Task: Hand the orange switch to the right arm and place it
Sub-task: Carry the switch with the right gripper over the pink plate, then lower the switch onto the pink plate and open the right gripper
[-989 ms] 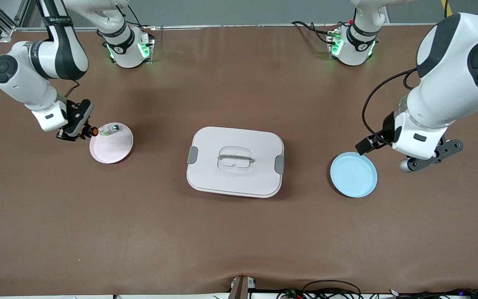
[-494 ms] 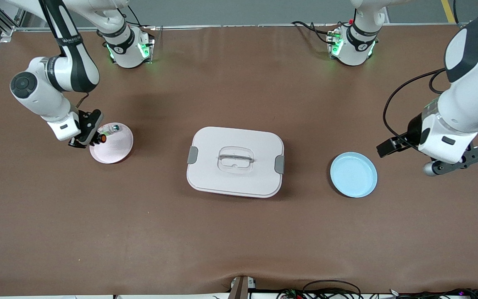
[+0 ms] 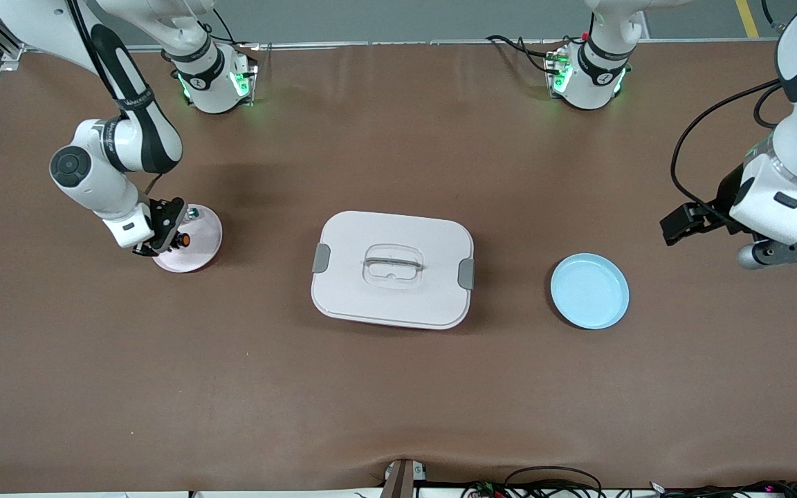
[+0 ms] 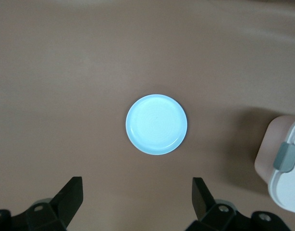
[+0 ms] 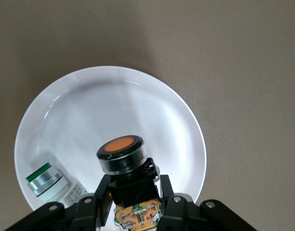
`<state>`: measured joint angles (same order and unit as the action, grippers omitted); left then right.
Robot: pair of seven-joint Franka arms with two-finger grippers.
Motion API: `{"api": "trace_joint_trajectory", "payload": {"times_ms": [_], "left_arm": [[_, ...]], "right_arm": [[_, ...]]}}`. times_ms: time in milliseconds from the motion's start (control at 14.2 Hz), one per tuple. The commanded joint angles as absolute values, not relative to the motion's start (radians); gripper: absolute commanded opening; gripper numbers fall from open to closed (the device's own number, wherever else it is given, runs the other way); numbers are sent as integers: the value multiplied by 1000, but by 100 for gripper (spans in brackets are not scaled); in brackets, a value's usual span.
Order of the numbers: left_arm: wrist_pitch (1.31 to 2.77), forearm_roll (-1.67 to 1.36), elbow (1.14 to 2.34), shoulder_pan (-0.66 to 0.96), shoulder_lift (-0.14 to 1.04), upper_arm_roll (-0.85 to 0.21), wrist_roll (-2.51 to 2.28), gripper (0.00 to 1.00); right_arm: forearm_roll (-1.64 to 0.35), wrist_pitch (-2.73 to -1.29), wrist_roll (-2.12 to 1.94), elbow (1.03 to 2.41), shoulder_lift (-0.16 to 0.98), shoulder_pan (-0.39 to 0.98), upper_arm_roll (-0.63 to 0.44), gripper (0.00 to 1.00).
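the right gripper (image 3: 169,242) hangs over the pink plate (image 3: 198,254) at the right arm's end of the brown table (image 3: 398,387), its fingers (image 5: 100,195) clamped on the black body of the orange switch (image 3: 182,240). seen from the right wrist camera, the orange switch (image 5: 123,161) sits between the fingers with its round orange cap facing out over the plate (image 5: 118,106) and its brass-orange terminals tucked back toward the gripper (image 5: 133,197). a small clear, green and silver part (image 5: 49,182) lies on the plate near its rim, just beside the held switch and apart from it; in the front view the same part (image 3: 193,213) shows at the plate's edge farther from the camera.

the left gripper (image 3: 779,252) draws away through the air over bare table at the left arm's end, near the blue plate (image 3: 589,290) but not above it. from the left wrist camera its fingers (image 4: 70,195) stand wide apart with nothing between them, the blue plate (image 4: 156,124) lying on the table well below. a white lidded box (image 3: 393,268) with grey clasps and a clear handle rests mid-table between the two plates; one corner of it (image 4: 284,168) shows in the left wrist view.
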<state>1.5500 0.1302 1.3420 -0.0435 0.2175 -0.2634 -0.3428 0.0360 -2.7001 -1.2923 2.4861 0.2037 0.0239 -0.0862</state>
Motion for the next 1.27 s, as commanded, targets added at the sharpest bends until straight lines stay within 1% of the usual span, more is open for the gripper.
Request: {"api": "trace_joint_trajectory", "payload": {"times_ms": [0, 212, 424, 565, 706, 777, 918, 1059, 1201], "left_arm": [[1537, 94, 1407, 4, 154, -186, -286, 100], [1537, 35, 1445, 70, 121, -53, -189, 100], [1537, 35, 1468, 83, 106, -11, -106, 100], [1537, 35, 1482, 101, 95, 17, -89, 100], [1537, 41, 1482, 103, 95, 18, -106, 100], [1537, 40, 1482, 104, 92, 18, -107, 100], [1526, 41, 1492, 106, 45, 20, -83, 100], [1523, 38, 1503, 129, 34, 20, -83, 100], [1523, 37, 1532, 129, 14, 20, -83, 100]], "right_arm": [[52, -2746, -1292, 2479, 241, 37, -87, 6], [52, -2783, -1287, 2480, 268, 38, -87, 6], [51, -2810, -1287, 2480, 290, 40, -87, 7], [51, -2810, -1287, 2480, 291, 40, -87, 10], [51, -2810, -1287, 2479, 291, 40, -86, 31], [51, -2815, -1287, 2479, 291, 40, -87, 56], [51, -2816, -1287, 2477, 288, 40, -87, 100], [52, -2813, -1296, 2467, 288, 40, -87, 100], [52, -2798, -1311, 2428, 287, 29, -87, 100]]}}
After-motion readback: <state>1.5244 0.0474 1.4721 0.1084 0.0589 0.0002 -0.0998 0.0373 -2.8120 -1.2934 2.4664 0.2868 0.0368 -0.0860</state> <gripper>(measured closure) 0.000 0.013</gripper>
